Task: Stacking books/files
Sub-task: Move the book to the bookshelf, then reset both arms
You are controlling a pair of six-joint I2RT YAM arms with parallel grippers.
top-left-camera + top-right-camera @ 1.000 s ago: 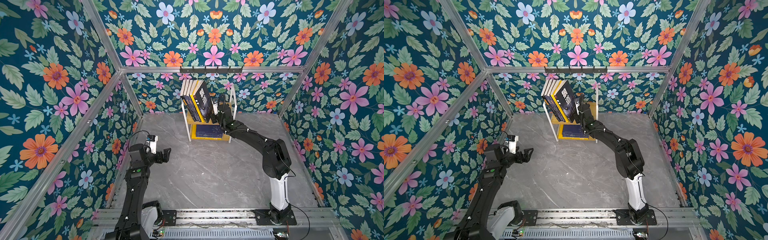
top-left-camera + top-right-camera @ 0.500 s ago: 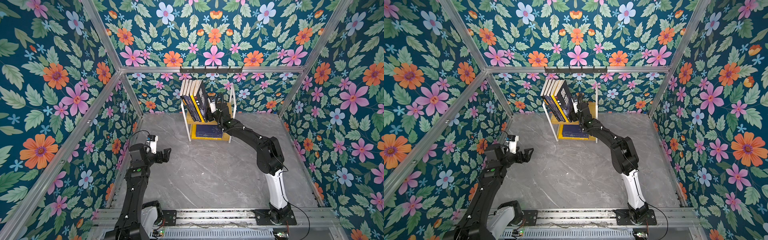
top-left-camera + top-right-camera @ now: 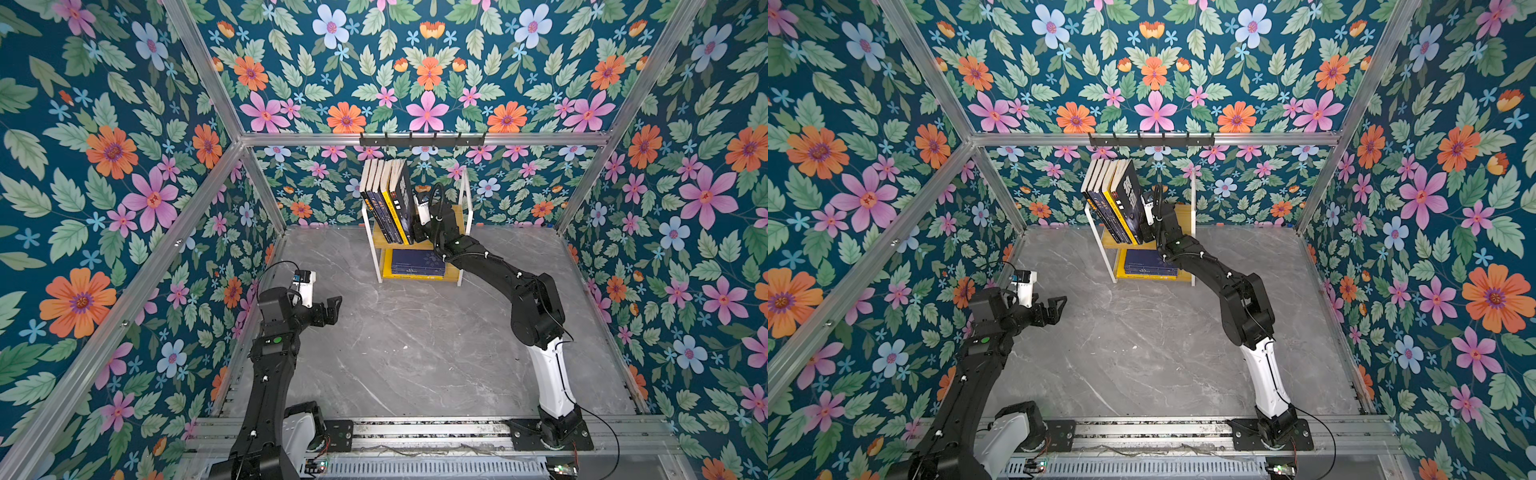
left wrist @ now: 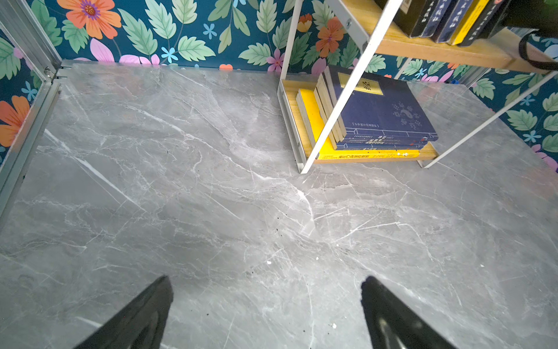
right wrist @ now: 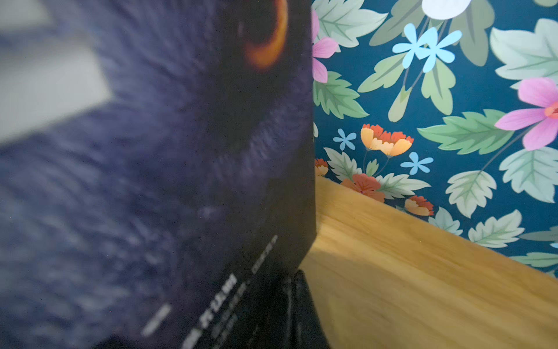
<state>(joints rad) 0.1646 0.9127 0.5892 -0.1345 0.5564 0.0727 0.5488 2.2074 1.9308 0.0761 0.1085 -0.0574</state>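
Note:
Several books stand leaning in a row on the shelf's upper board (image 3: pixel 386 199) (image 3: pixel 1113 199); the rightmost is a black book with white characters (image 3: pixel 404 195) (image 3: pixel 1133 195) (image 5: pixel 151 181). My right gripper (image 3: pixel 419 235) (image 3: pixel 1147 235) (image 5: pixel 294 279) is shut, holds nothing, and its tips rest against the lower part of that black cover. A flat stack of books, navy on top and yellow beneath (image 3: pixel 415 264) (image 3: pixel 1148 264) (image 4: pixel 380 114), lies on the lower board. My left gripper (image 3: pixel 332 309) (image 3: pixel 1057 307) (image 4: pixel 267 302) hangs open and empty over the grey table, far from the shelf.
The small white-framed shelf with wooden boards (image 3: pixel 468 199) (image 5: pixel 407 272) stands at the back against the floral wall. A black hook rail (image 3: pixel 422 139) runs above it. Floral walls enclose the grey marble table (image 3: pixel 415 353) on three sides.
My right arm has pushed leftward along the upper board, and the black book now stands closer against its neighbours. The left arm has not moved.

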